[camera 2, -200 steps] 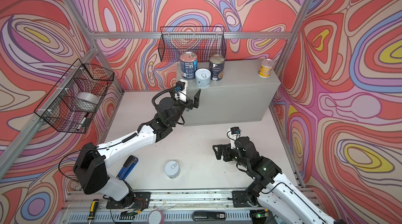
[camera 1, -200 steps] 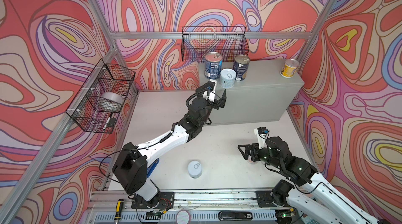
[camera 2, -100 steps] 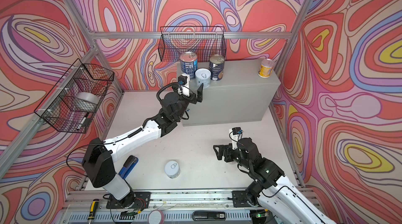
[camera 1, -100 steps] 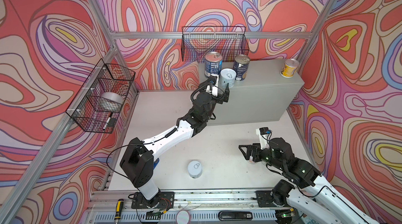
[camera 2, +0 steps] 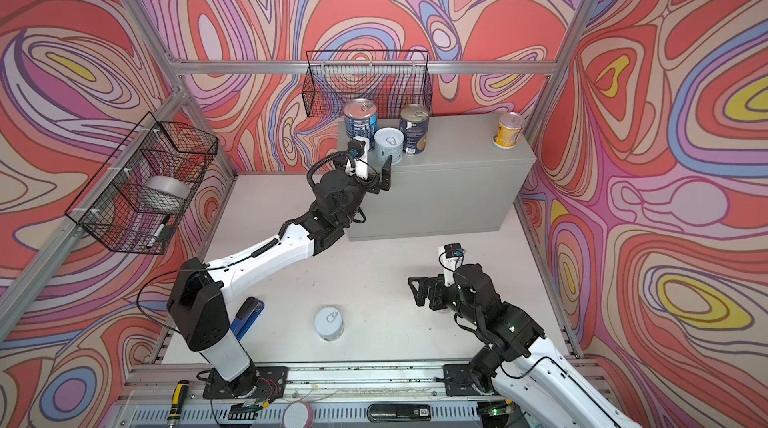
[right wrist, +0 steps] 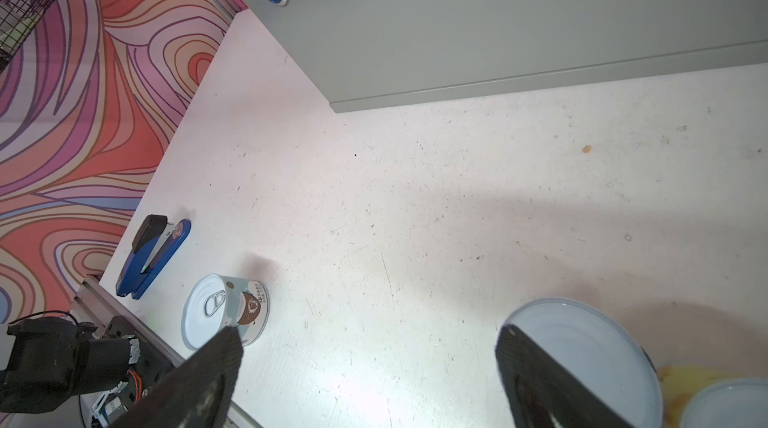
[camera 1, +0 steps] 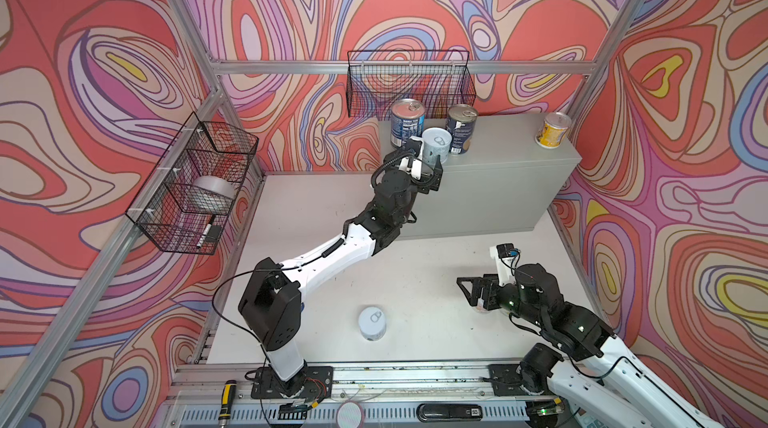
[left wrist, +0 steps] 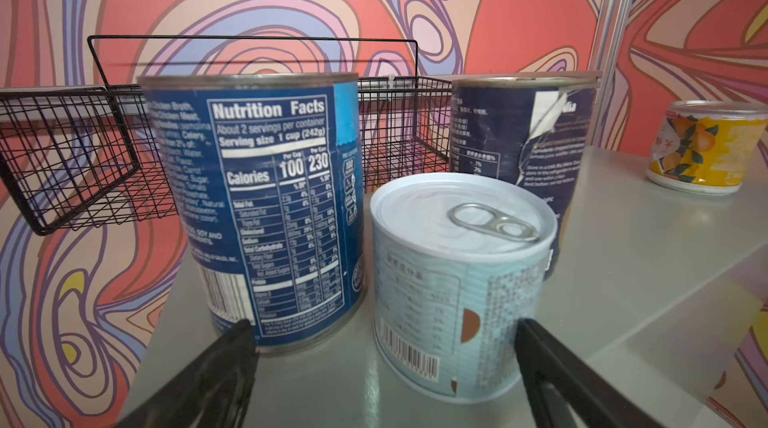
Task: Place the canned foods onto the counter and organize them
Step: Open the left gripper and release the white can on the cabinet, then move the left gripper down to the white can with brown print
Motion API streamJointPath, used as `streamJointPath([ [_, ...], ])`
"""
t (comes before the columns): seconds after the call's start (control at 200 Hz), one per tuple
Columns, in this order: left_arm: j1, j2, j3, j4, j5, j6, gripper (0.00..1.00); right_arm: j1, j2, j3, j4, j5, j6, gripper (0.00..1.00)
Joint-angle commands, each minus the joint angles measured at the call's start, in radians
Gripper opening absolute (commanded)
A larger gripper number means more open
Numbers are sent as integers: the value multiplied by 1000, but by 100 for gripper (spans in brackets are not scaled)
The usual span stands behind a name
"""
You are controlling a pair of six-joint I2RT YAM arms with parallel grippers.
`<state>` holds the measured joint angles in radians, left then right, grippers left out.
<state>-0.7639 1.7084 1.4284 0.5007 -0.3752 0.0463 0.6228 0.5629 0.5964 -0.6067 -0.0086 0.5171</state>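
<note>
Counter (camera 1: 498,189): smooth matt grey sheet metal. On it, pale blue tin (left wrist: 453,288) with satin metal lid and printed paper label; dark blue tin (left wrist: 498,134), paper label torn. Before it, scuffed matt white tabletop (right wrist: 415,218).

The counter (camera 1: 498,193) is plain grey, the short can (left wrist: 436,293) pale blue (finely striped).
</note>
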Motion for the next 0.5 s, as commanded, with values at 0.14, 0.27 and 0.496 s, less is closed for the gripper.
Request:
streamJointPath([
  [0.14,-26,-105,-94,-99,-60,25,100,-1,-10,8,4,82,5,98],
  [0.27,-34,-184,-112,-240,-67,42,100,-1,-3,29,37,64,-42,99],
  [0.496,-48,-347,-271,-359,-165,20,100,-1,54,2,161,65,-49,99],
])
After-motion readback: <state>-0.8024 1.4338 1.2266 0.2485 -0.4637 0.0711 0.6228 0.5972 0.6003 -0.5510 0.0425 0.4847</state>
